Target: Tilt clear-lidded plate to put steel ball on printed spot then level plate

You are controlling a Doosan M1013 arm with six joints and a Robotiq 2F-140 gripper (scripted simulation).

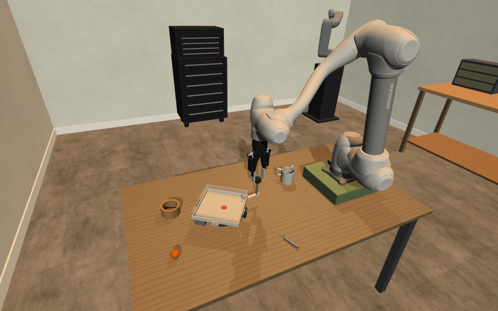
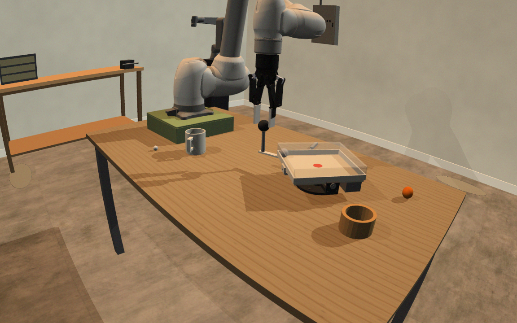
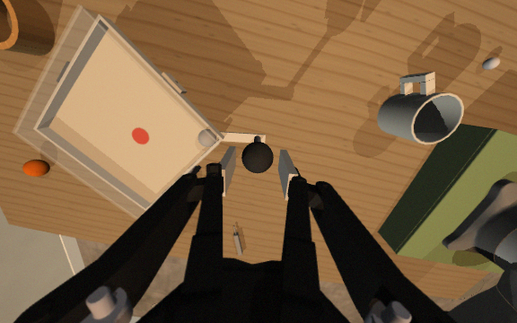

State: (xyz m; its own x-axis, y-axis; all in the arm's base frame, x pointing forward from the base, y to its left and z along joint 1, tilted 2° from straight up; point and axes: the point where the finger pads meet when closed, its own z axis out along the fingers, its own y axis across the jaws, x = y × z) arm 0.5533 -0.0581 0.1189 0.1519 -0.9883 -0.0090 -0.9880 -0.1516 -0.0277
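The clear-lidded plate (image 1: 212, 212) (image 2: 304, 164) (image 3: 97, 99) sits on its pivot base mid-table and looks about level. Its red printed spot (image 1: 223, 207) (image 2: 317, 165) (image 3: 140, 135) is at the centre. The steel ball (image 1: 243, 196) (image 2: 284, 152) (image 3: 206, 137) rests in the corner nearest the lever. A black knob (image 1: 257, 180) (image 2: 263, 125) (image 3: 257, 157) tops the upright lever at that corner. My gripper (image 1: 256, 176) (image 2: 264, 120) (image 3: 257, 158) points straight down, partly open. Its fingertips straddle the knob with a gap on each side.
A grey mug (image 1: 287, 176) (image 2: 194, 141) (image 3: 420, 117) stands near the green robot base (image 1: 320, 177) (image 2: 204, 120). A wooden ring (image 1: 170, 208) (image 2: 357, 220), an orange ball (image 1: 174, 253) (image 2: 407, 192) (image 3: 36, 168), a small metal tool (image 1: 288, 240) (image 3: 238, 239) and a small grey ball (image 2: 155, 147) (image 3: 490, 63) lie apart from the plate.
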